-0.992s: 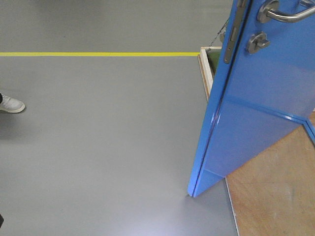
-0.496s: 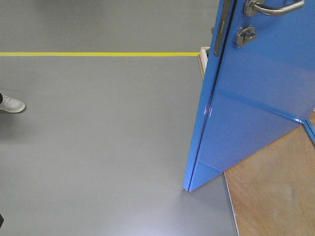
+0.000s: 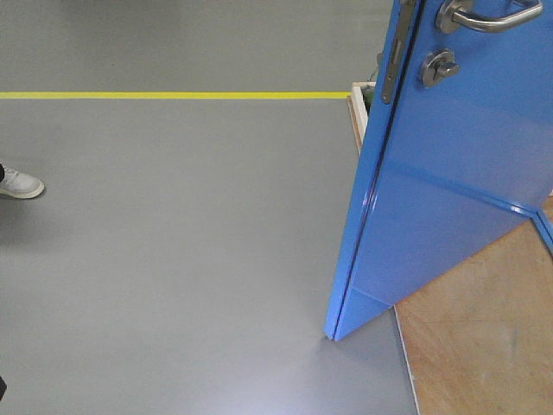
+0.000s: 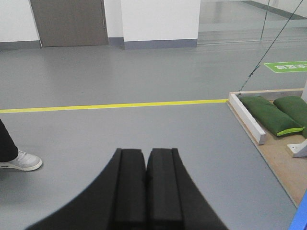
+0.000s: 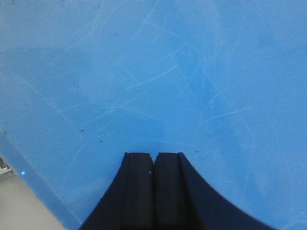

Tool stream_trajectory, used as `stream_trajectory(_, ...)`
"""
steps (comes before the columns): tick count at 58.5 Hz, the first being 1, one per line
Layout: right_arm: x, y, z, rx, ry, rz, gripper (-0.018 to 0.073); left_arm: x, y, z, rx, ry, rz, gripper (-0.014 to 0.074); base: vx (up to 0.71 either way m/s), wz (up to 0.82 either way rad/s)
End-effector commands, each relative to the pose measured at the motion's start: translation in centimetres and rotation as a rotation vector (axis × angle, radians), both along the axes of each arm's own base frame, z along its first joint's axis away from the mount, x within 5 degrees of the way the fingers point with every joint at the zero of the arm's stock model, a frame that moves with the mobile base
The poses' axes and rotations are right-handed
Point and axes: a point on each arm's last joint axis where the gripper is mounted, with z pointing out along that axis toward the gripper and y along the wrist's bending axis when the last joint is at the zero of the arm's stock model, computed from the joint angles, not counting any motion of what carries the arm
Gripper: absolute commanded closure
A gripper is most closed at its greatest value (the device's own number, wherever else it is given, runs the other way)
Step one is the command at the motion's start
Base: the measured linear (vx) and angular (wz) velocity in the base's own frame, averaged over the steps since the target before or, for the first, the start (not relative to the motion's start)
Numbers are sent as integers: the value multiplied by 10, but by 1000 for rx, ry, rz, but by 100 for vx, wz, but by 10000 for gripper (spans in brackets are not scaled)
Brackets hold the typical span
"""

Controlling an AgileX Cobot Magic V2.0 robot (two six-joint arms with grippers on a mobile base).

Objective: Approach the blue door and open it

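Observation:
The blue door (image 3: 449, 190) stands ajar at the right of the front view, its free edge toward me and its bottom corner on the grey floor. Its silver lever handle (image 3: 484, 17) and round thumb-turn lock (image 3: 438, 67) sit at the top, with a metal latch plate (image 3: 393, 65) on the edge. My right gripper (image 5: 153, 155) is shut with nothing in it, pointed close at the scratched face of the blue door (image 5: 153, 76). My left gripper (image 4: 146, 152) is shut and empty, aimed over open floor. A sliver of the blue door (image 4: 301, 218) shows at the lower right.
A yellow floor line (image 3: 173, 95) runs across ahead. A person's white shoe (image 3: 19, 184) is at the left. The door stands on a wooden platform (image 3: 484, 337) with a white-edged frame; green sandbags (image 4: 268, 115) lie on it. A grey door (image 4: 69, 21) is in the far wall.
The door's free edge swung left between the earliest frame and half a second ago, then came slightly back right. The handle and lock shifted with it. The floor and shoe stayed put.

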Motion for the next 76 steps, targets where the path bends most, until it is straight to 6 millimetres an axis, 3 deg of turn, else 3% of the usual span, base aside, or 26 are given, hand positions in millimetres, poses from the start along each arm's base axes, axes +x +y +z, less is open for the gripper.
stream_trajectory(1, -17, -3, 32, 15, -143, -29, 547, -1, -1, 17, -9, -115, -8, 524, 0, 0)
stream_trajectory(76, -17, -3, 33, 15, -143, -29, 547, -1, -1, 17, -9, -115, -8, 524, 1, 0)
